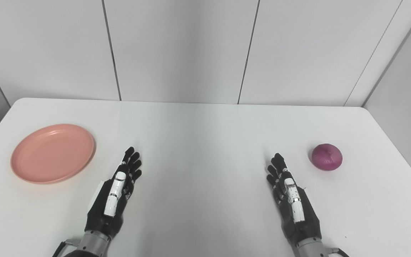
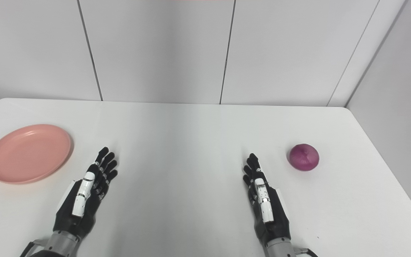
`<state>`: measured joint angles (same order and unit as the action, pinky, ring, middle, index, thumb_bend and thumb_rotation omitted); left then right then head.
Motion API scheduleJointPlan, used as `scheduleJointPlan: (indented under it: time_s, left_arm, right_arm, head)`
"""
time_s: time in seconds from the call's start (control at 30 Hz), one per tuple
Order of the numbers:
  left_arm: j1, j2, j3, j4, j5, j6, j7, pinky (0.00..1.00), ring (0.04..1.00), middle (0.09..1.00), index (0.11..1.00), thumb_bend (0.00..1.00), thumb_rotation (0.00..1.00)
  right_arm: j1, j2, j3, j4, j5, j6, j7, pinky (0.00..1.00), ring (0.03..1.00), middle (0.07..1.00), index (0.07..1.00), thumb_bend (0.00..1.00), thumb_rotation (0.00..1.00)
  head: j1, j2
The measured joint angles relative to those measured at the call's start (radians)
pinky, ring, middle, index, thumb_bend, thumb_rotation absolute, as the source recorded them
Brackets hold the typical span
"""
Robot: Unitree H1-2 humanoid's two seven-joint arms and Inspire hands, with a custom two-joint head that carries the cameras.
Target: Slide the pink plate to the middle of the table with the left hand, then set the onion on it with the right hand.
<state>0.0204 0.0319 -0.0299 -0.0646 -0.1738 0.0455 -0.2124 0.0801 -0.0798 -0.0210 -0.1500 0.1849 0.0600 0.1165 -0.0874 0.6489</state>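
**Both hands open and empty, plate and onion at opposite sides**

Nearest the lower edge, both arms come in from below and reach forward over the white table [image 1: 205, 142]. The left hand [image 1: 114, 198] lies low over the tabletop with its thumb side up and its palm facing inward, fingers stretched out straight and pointing away from the robot, leaning slightly toward the right. The fingers lie side by side with small gaps and hold nothing. The right hand [image 1: 293, 200] mirrors it on the other side: thumb side up, palm facing inward, fingers extended forward and leaning a little toward the left, slightly apart, also holding nothing. Whether the hands actually touch the table cannot be told from these views. The two hands are well apart, with bare tabletop between them.

A little farther out, the plate [image 1: 52, 153] sits on the left part of the table, near its left edge. It is pink, round and shallow, with nothing in it. It lies ahead of and to the left of the left hand, near its fingertips but not touching them.

On the right part of the table rests the onion [image 1: 327, 157], a reddish-purple bulb. It is just ahead of and to the right of the right hand, close but clear of the fingers.

Beyond the table's far edge stands a pale panelled wall [image 1: 177, 50] with dark vertical seams.
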Motion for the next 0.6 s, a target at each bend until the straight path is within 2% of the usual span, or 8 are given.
scheduleJointPlan:
  time_s: [0.47, 0.6]
  left_arm:
    - [0.001, 0.000, 0.001, -0.001, -0.017, 0.003, 0.000, 1.00, 1.000, 1.000, 0.999, 0.41, 1.00]
    - [0.001, 0.000, 0.000, -0.001, -0.017, 0.003, 0.000, 1.00, 1.000, 1.000, 0.995, 0.41, 1.00]
  right_arm:
    - [0.000, -0.001, 0.000, 0.000, 0.003, 0.000, 0.002, 1.00, 1.000, 1.000, 1.000, 0.20, 1.00]
    - [0.000, -0.001, -0.001, 0.000, 0.004, 0.000, 0.003, 1.00, 1.000, 1.000, 1.000, 0.19, 1.00]
  head:
    - [0.002, 0.003]
    - [0.023, 0.003]
